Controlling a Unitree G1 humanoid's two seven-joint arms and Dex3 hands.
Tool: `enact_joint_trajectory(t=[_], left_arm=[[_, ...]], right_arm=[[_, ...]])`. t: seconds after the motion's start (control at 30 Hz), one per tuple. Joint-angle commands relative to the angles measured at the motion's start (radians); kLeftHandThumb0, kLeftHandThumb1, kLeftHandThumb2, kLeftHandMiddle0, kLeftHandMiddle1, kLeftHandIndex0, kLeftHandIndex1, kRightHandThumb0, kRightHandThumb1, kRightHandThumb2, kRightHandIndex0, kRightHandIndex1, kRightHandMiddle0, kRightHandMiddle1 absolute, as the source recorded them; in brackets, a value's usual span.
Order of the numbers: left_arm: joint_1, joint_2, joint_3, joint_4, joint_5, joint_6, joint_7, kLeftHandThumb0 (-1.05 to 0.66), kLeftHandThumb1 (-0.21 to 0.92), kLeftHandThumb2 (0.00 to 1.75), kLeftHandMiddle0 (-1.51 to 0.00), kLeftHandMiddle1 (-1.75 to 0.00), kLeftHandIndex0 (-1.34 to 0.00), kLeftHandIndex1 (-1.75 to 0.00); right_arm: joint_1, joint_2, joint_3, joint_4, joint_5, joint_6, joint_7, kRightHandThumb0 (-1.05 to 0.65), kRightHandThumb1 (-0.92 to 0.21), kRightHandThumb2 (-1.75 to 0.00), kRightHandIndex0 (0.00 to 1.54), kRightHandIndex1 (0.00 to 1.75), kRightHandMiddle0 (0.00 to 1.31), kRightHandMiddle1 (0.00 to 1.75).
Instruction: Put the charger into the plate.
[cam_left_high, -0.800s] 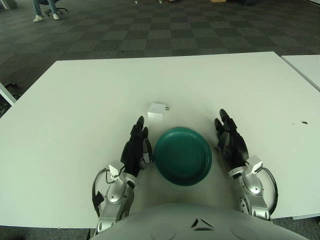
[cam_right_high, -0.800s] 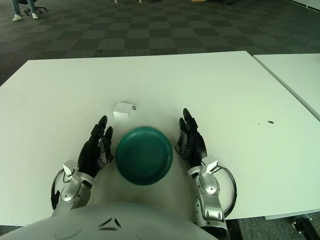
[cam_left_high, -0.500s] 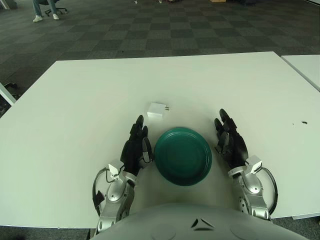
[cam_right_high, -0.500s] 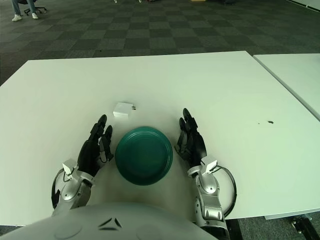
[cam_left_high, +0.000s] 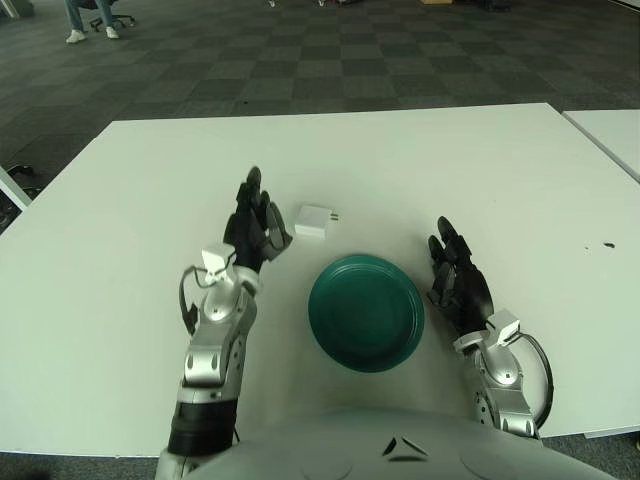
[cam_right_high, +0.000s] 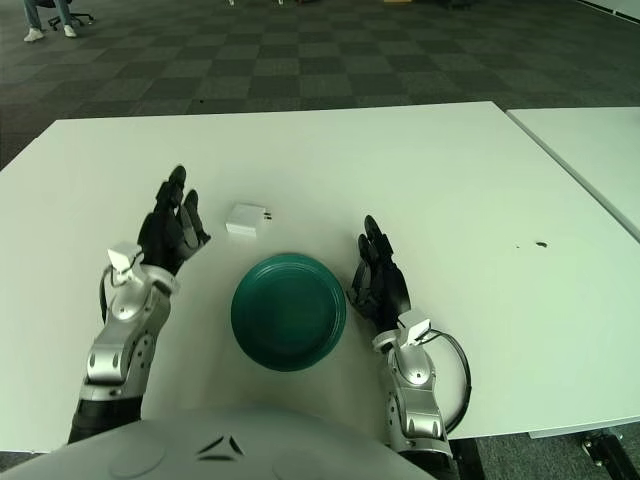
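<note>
One small white rectangular charger with its prongs pointing right, one round dark green plate and two black-fingered robot hands sit over one white counter; a second white tabletop shows at the far right edge, apart from the first. A single small dark speck marks the counter well to the right.

The charger lies flat on the counter, just beyond the plate's far-left rim and not touching it. The plate holds nothing.

The left hand is raised above the counter just to the left of the charger, its fingers spread and pointing away from the robot, grasping nothing and not touching the charger. The right hand rests beside the plate's right rim, fingers loosely extended and empty.

Compared with 0.8 s ago, the left hand has left its place beside the plate's left rim and travelled forward and upward, so the forearm is now stretched out and the hand is level with the charger. The right hand, the charger and the plate have stayed where they were.
</note>
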Motion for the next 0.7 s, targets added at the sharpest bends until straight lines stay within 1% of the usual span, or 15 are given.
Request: enact_joint_trajectory(t=[0.0, 0.03, 0.07, 0.13, 0.2, 0.23, 0.27, 0.33, 0.37, 0.43, 0.47, 0.53, 0.57, 0.67], left_arm=[[-0.142, 0.101, 0.000, 0.015, 0.127, 0.033, 0.010, -0.96, 0.92, 0.97, -0.16, -0.01, 0.00, -0.47], [-0.184, 0.138, -0.004, 0.041, 0.169, 0.027, 0.002, -0.97, 0.92, 0.94, -0.16, -0.01, 0.00, -0.51], [-0.229, 0.201, -0.025, 0.039, 0.218, 0.059, -0.040, -0.97, 0.92, 0.93, -0.17, -0.01, 0.00, -0.52], [-0.284, 0.287, -0.058, 0.032, 0.273, 0.117, -0.117, -0.97, 0.92, 0.82, -0.16, -0.01, 0.00, -0.58], [-0.323, 0.347, -0.085, 0.039, 0.311, 0.151, -0.177, -0.96, 0.92, 0.69, -0.16, -0.01, 0.00, -0.61], [-0.336, 0.365, -0.094, 0.044, 0.324, 0.160, -0.197, -0.95, 0.92, 0.64, -0.16, 0.00, 0.00, -0.62], [-0.358, 0.405, -0.130, 0.069, 0.361, 0.156, -0.237, -0.95, 0.92, 0.62, -0.16, 0.00, 0.00, -0.63], [-0.394, 0.467, -0.188, 0.114, 0.424, 0.138, -0.297, -0.95, 0.92, 0.53, -0.14, -0.01, 0.00, -0.62], [-0.408, 0.488, -0.209, 0.132, 0.449, 0.128, -0.317, -0.95, 0.92, 0.50, -0.14, 0.00, 0.00, -0.60], [-0.434, 0.509, -0.249, 0.181, 0.496, 0.093, -0.333, -0.95, 0.92, 0.45, -0.13, 0.00, 0.00, -0.56], [-0.457, 0.519, -0.285, 0.223, 0.531, 0.062, -0.339, -0.96, 0.92, 0.44, -0.13, 0.00, 0.00, -0.54], [-0.488, 0.528, -0.330, 0.284, 0.578, 0.016, -0.348, -0.97, 0.92, 0.38, -0.12, 0.00, 0.00, -0.44], [-0.498, 0.529, -0.343, 0.306, 0.593, 0.001, -0.351, -0.98, 0.92, 0.35, -0.11, 0.00, 0.00, -0.39], [-0.542, 0.498, -0.396, 0.403, 0.637, -0.053, -0.342, -1.00, 0.92, 0.31, -0.10, 0.00, 0.00, -0.33]], right_arm=[[0.019, 0.006, 0.002, 0.064, 0.003, 0.039, 0.001, -1.05, -0.92, -0.93, 0.01, 0.00, 0.01, 0.00], [0.016, 0.007, 0.003, 0.068, 0.006, 0.037, 0.003, -1.05, -0.92, -0.93, 0.01, 0.00, 0.01, 0.01], [0.015, 0.008, 0.002, 0.069, 0.012, 0.038, 0.006, -1.05, -0.92, -0.93, 0.01, 0.00, 0.01, 0.01], [0.013, 0.010, 0.001, 0.071, 0.020, 0.040, 0.010, -1.05, -0.92, -0.93, 0.01, 0.00, 0.02, 0.01], [0.012, 0.012, 0.000, 0.072, 0.028, 0.042, 0.012, -1.05, -0.92, -0.93, 0.01, 0.00, 0.02, 0.01], [0.011, 0.014, 0.000, 0.074, 0.030, 0.043, 0.013, -1.05, -0.92, -0.93, 0.01, 0.00, 0.02, 0.01], [0.010, 0.016, -0.002, 0.075, 0.035, 0.046, 0.013, -1.05, -0.92, -0.93, 0.01, 0.00, 0.02, 0.01], [0.004, 0.020, -0.004, 0.081, 0.044, 0.051, 0.013, -1.05, -0.92, -0.92, 0.01, 0.00, 0.02, 0.01], [0.001, 0.022, -0.005, 0.084, 0.047, 0.053, 0.013, -1.05, -0.92, -0.92, 0.01, 0.00, 0.02, 0.02], [-0.006, 0.028, -0.006, 0.094, 0.055, 0.057, 0.013, -1.05, -0.92, -0.92, 0.01, 0.00, 0.03, 0.02], [-0.009, 0.033, -0.008, 0.103, 0.055, 0.054, 0.008, -1.05, -0.92, -0.92, 0.01, 0.00, 0.03, 0.02], [-0.016, 0.041, -0.010, 0.120, 0.051, 0.047, -0.001, -1.05, -0.92, -0.91, 0.02, 0.01, 0.04, 0.03], [-0.019, 0.044, -0.010, 0.128, 0.049, 0.044, -0.003, -1.05, -0.92, -0.91, 0.03, 0.01, 0.04, 0.03], [-0.022, 0.052, -0.009, 0.156, 0.018, 0.024, -0.028, -1.05, -0.92, -0.91, 0.03, 0.01, 0.05, 0.04]])
